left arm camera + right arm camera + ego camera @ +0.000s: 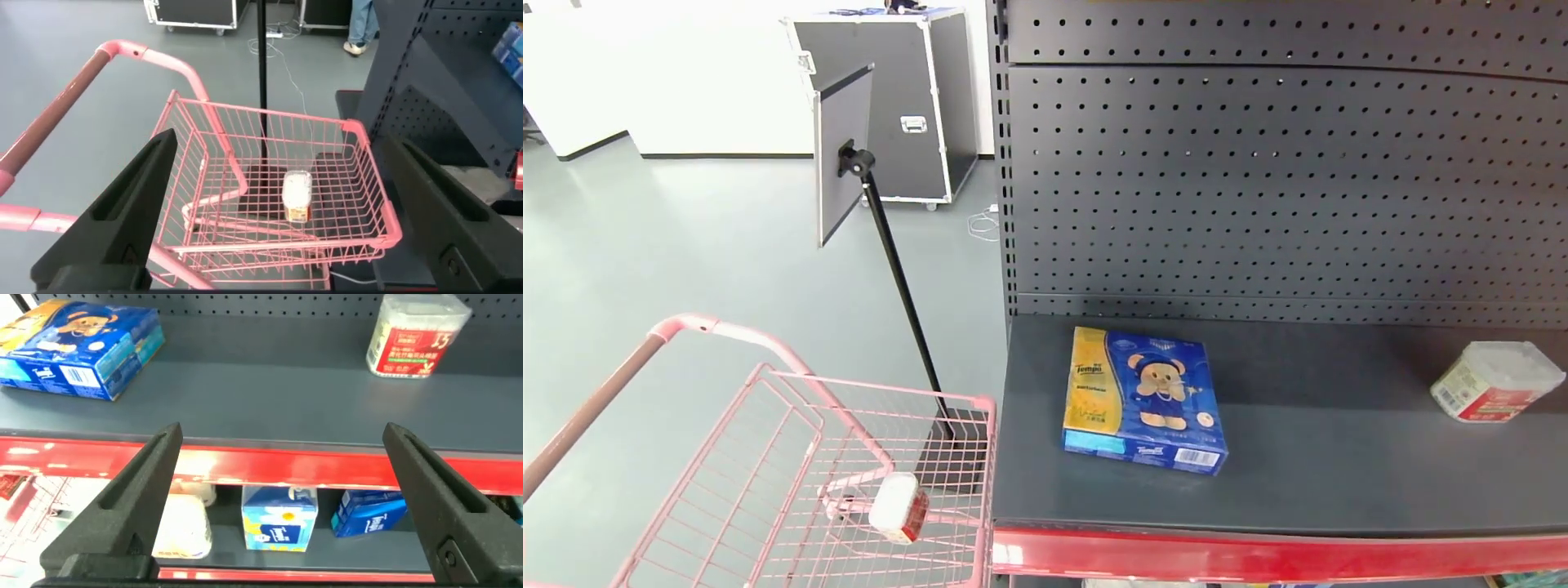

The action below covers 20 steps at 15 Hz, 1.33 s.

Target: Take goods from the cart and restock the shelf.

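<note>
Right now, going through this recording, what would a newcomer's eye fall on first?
The bright blue tissue pack lying flat on the dark shelf, near its left end, stands out most. Next comes the pink cart left of the shelf, with one small white container lying in its basket. A square-sided tub sits far right on the shelf.

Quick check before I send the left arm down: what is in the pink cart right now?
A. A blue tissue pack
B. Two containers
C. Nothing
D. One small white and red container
D: a single white and red container lies on the wire floor of the cart, while the blue tissue pack sits on the shelf.
</note>
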{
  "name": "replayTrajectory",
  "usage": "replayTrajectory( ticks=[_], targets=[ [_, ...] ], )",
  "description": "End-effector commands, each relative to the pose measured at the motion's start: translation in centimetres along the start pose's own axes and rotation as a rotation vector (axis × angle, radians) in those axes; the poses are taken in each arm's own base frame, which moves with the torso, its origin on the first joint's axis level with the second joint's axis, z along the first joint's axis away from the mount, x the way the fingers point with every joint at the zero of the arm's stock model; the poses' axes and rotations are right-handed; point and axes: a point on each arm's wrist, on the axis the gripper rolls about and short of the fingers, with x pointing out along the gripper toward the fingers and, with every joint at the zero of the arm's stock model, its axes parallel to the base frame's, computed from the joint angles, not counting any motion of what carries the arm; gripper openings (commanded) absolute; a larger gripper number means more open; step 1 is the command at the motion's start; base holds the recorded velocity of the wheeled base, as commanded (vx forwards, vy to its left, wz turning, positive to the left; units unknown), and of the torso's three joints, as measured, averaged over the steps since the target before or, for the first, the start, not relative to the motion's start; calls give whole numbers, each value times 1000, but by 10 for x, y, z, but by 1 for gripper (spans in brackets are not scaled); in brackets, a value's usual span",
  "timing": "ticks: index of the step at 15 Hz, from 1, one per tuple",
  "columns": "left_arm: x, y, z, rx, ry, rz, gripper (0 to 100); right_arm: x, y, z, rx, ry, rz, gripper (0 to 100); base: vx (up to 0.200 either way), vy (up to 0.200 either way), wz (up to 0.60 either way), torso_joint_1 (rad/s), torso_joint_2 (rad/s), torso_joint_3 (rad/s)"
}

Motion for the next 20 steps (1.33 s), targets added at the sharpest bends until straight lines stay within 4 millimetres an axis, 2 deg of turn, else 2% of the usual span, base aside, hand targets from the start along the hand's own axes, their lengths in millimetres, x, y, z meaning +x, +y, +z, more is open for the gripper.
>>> replayTrajectory(
  ticks=[1,2,7,13,20],
  targets=[
    [0,0,0,0,1,0,100,0,0,0,0,1,0,100,-200,0,0,7,7,2],
    [0,0,0,0,1,0,100,0,0,0,0,1,0,100,-200,0,0,2,7,2],
    [0,0,0,0,1,0,100,0,0,0,0,1,0,100,0,0,0,0,0,0],
    [0,0,0,0,1,0,100,0,0,0,1,1,-2,100,0,200,0,8,6,2],
    [0,0,0,0,1,0,100,0,0,0,4,1,0,100,0,0,0,0,0,0]
  ],
)
